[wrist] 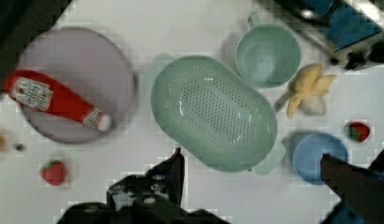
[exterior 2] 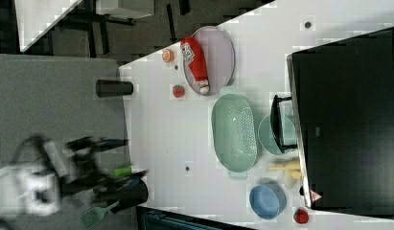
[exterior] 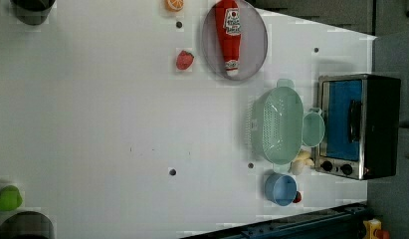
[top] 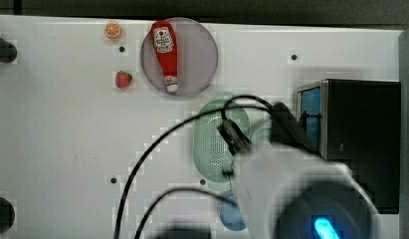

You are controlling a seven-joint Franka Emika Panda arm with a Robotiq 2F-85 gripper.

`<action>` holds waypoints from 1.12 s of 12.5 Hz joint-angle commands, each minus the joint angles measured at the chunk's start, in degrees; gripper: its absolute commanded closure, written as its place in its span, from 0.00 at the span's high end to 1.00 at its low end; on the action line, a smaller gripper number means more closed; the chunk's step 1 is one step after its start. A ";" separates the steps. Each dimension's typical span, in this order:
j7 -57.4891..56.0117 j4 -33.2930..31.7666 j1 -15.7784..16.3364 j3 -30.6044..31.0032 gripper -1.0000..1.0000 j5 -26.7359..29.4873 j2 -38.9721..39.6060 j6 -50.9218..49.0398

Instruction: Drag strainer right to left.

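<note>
A: Where does the strainer (exterior: 277,125) lie?

B: On the white table (exterior: 92,124), mouth up, its long axis running up and down in the left view. The mint cup (exterior: 313,129) touches it on the left view's right, with the toaster oven (exterior: 358,125) just beyond. The blue bowl (exterior: 280,189) sits near its lower end there, and the grey plate (exterior: 253,50) carrying the ketchup bottle (exterior: 229,35) sits near its upper end.

A: And the pincer?

B: In the wrist view the gripper (wrist: 252,163) hangs above the table with its two fingers (wrist: 173,170) spread wide. They touch nothing. One finger stands off the strainer's rim on the plate side, the other over the blue bowl (wrist: 311,156), so the strainer's near edge lies between them and lower down.

A: Anything else close by?

B: A banana (wrist: 309,86) lies just beside the cup. A strawberry (exterior: 184,59) and an orange slice (exterior: 174,5) lie well apart on the plate's far side.
</note>
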 commanded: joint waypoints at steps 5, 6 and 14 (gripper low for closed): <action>21.59 -17.92 0.35 1.33 1.00 -0.43 12.96 25.82; 24.46 -18.90 0.38 1.52 1.00 -0.43 15.22 28.86; 35.68 -19.96 1.27 3.40 1.00 -0.43 34.96 49.02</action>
